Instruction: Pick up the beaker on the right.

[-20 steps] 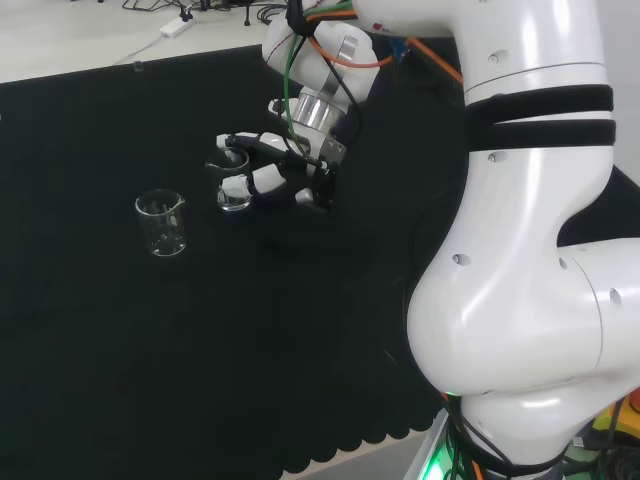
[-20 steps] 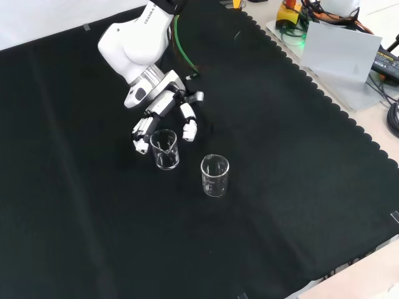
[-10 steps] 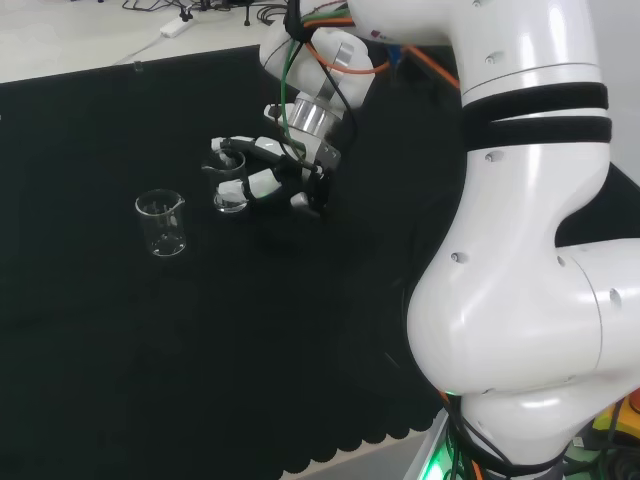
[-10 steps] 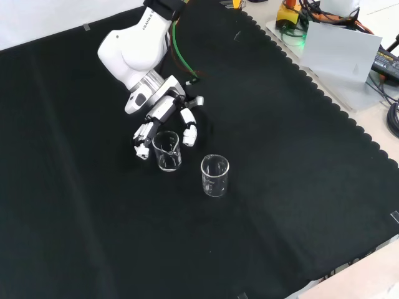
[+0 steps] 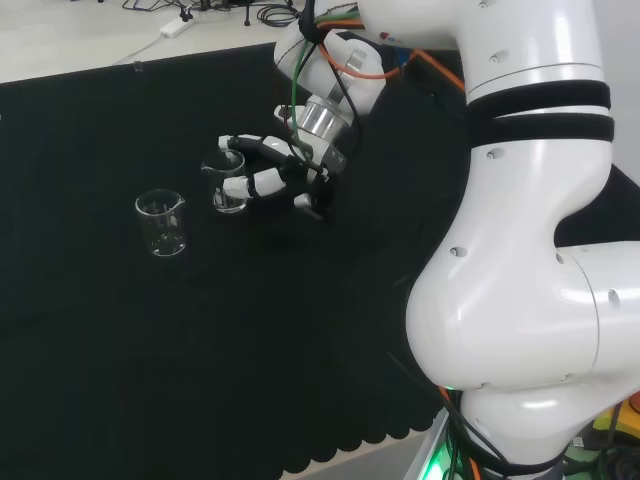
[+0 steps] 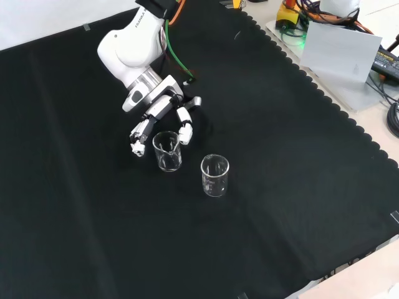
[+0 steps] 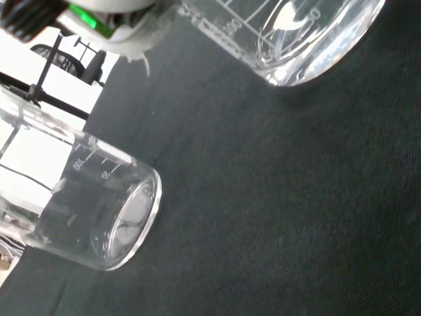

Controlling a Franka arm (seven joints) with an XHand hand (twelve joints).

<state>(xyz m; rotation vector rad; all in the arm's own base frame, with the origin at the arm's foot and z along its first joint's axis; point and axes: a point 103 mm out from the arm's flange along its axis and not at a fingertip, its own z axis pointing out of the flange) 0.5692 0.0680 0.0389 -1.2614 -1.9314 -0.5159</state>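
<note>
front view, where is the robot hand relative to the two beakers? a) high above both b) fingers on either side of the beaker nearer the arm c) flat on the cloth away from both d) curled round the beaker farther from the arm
b: the robot hand has its fingers spread either side of the nearer beaker; the other beaker stands apart.

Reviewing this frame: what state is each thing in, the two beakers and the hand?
Beaker by the hand: upright on the cloth, looks empty, fingers on either side of it; contact cannot be told.
Other beaker: upright on the cloth, looks empty, standing apart from the hand.
Hand: low over the cloth, fingers spread and partly curled about the near beaker, not closed on it.
</note>
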